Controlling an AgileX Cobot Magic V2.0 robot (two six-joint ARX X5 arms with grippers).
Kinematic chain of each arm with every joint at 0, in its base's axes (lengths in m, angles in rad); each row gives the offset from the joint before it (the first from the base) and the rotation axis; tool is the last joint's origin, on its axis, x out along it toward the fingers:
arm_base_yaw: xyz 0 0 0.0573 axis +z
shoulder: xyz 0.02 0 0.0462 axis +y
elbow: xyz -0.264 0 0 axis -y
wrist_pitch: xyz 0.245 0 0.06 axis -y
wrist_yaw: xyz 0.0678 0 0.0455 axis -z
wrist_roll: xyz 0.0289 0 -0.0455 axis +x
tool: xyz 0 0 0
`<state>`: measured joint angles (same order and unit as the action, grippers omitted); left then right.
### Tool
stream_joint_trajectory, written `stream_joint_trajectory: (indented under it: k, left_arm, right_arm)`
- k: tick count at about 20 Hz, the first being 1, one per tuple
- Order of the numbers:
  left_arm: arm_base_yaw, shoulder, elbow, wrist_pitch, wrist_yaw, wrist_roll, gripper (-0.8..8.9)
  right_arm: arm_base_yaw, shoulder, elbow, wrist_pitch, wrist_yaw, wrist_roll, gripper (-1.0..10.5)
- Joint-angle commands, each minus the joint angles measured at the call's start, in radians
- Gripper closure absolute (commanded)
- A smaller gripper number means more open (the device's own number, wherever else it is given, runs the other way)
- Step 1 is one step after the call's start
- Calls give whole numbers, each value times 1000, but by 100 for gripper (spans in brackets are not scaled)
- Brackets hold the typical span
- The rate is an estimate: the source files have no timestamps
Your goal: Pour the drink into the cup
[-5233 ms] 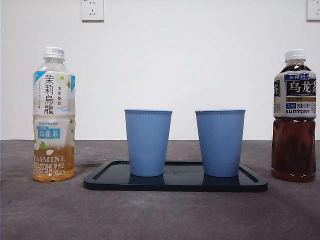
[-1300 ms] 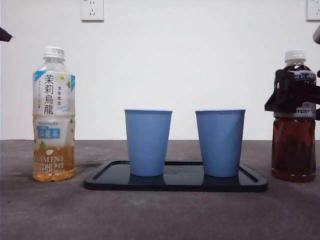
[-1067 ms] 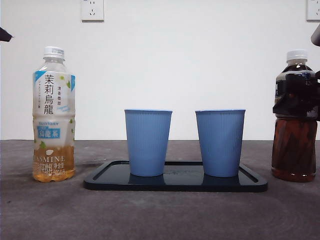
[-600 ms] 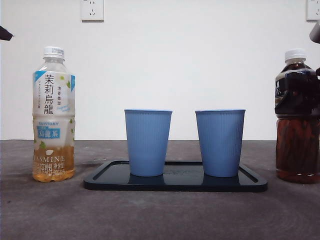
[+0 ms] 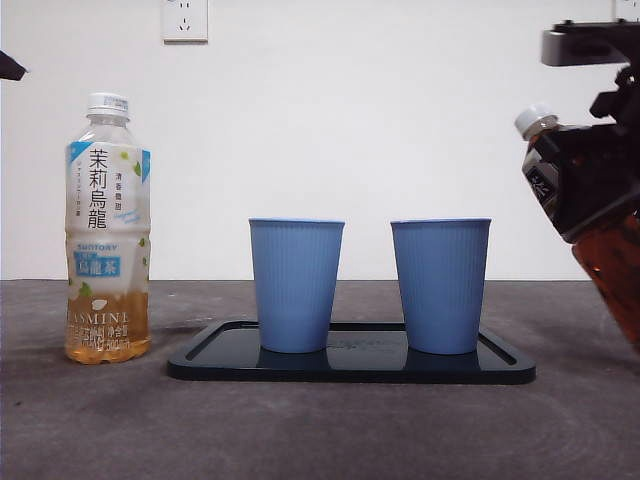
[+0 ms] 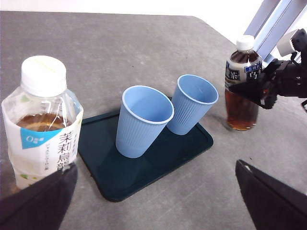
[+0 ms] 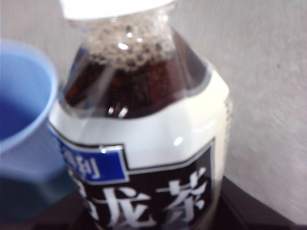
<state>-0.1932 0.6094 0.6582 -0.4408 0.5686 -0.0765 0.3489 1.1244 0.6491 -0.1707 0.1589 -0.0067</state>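
Right gripper (image 5: pixel 590 185) clamps the dark tea bottle (image 5: pixel 600 250) around its label at the right edge of the front view, the bottle tipped with its white cap leaning toward the two cups. Its base is cut off by the frame there, so contact with the table cannot be judged. The cap is on. Seen from the right wrist, the label fills the frame, bubbles crowd the neck under the cap, and a blue rim sits just beside the bottle's shoulder.

Closer to the left arm, the left gripper (image 6: pixel 153 201) hangs with its jaws spread wide and nothing between them, just beside the jasmine tea bottle (image 5: pixel 107 230). That bottle stands upright on the grey table (image 5: pixel 320 430), white cap on, pale tea filling only its lower part.

Between the bottles lies a dark tray (image 5: pixel 350 365) carrying two blue ribbed cups side by side, both upright and close together. The left cup (image 5: pixel 295 285) and the right cup (image 5: pixel 440 285) look empty from the left wrist view. The right cup is the one nearer the tilted bottle.

Behind, a white wall carries a power socket (image 5: pixel 185 20).
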Motion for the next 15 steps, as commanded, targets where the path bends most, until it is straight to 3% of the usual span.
stream_joint_trajectory:
  k: [1,6,15]
  left_arm:
    - [-3,5,18,11,3,5,286]
    - [-4,3,18,11,3,5,286]
    - [-4,5,18,11,3,5,286]
  right_arm:
    - [50,-4,106,-93,69,-99,797]
    - [135,19,260,-308,197,-203,797]
    - [230,172,355,-438,416,-375,797]
